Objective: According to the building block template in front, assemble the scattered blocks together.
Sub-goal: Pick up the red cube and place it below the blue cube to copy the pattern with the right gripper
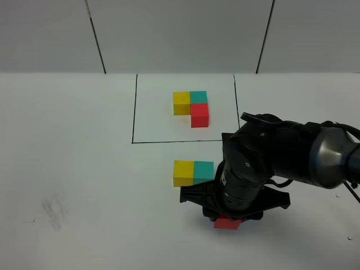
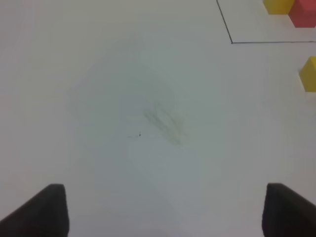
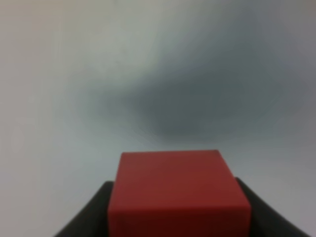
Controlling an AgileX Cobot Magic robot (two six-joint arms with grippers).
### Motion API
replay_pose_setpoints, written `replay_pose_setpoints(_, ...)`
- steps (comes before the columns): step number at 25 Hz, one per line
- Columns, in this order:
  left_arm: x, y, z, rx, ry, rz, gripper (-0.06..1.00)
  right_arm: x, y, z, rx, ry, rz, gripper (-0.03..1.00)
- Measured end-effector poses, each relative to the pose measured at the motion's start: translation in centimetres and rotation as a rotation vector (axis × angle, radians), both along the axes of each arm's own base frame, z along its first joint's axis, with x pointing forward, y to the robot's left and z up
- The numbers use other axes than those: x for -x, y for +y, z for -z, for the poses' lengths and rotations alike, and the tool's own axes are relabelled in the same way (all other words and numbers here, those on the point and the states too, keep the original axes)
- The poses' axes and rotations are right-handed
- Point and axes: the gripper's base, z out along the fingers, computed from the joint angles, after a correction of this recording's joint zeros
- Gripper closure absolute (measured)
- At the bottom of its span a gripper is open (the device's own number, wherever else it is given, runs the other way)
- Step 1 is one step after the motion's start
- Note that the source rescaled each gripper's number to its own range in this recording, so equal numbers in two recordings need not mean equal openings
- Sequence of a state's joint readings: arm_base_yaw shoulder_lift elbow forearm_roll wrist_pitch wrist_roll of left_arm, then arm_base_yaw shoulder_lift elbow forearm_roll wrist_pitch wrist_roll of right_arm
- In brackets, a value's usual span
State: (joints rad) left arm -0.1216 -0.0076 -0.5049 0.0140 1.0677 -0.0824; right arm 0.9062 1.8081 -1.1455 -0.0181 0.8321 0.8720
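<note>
The template (image 1: 191, 107) is an L of yellow, teal and red cubes inside a thin black rectangle at the back. Its yellow and red cubes show in the left wrist view (image 2: 291, 10). In front of the frame the loose yellow cube (image 1: 183, 172) and teal cube (image 1: 203, 171) sit side by side, touching. My right gripper (image 1: 227, 220) is shut on the loose red cube (image 1: 226, 223), which fills the right wrist view (image 3: 177, 195) between the dark fingers. My left gripper (image 2: 163, 210) is open over bare table; the loose yellow cube (image 2: 309, 74) is at that view's edge.
A grey smudge (image 1: 53, 211) marks the white table at the front left; it also shows in the left wrist view (image 2: 165, 123). The right arm's dark body (image 1: 281, 152) covers the table right of the loose cubes. A white panelled wall stands behind.
</note>
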Motion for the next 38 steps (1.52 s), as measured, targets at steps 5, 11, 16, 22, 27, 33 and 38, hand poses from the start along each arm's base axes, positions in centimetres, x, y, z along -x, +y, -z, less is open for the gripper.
replay_pose_setpoints(5,0.0,0.0,0.0,0.000,0.000,0.000,0.18,-1.0,2.5,0.1,-0.010,0.012,-0.005,0.96)
replay_pose_setpoints(11,0.0,0.0,0.0,0.000,0.000,0.000,0.18,-1.5,3.3,0.4,-0.049,-0.007,0.019,0.96)
replay_pose_setpoints(16,0.0,0.0,0.0,0.000,0.000,0.000,0.18,-2.1,4.0,1.3,-0.036,-0.001,0.024,0.96)
replay_pose_setpoints(22,0.0,0.0,0.0,0.000,0.000,0.000,0.18,-2.8,5.3,2.5,0.019,-0.001,0.002,0.96)
replay_pose_setpoints(27,0.0,0.0,0.0,0.000,0.000,0.000,0.18,-3.4,6.0,3.3,0.059,-0.008,0.002,0.96)
replay_pose_setpoints(33,0.0,0.0,0.0,0.000,0.000,0.000,0.18,-3.7,6.1,4.1,0.093,-0.009,0.016,0.96)
replay_pose_setpoints(38,0.0,0.0,0.0,0.000,0.000,0.000,0.18,-3.8,6.0,4.8,0.113,-0.010,0.019,0.96)
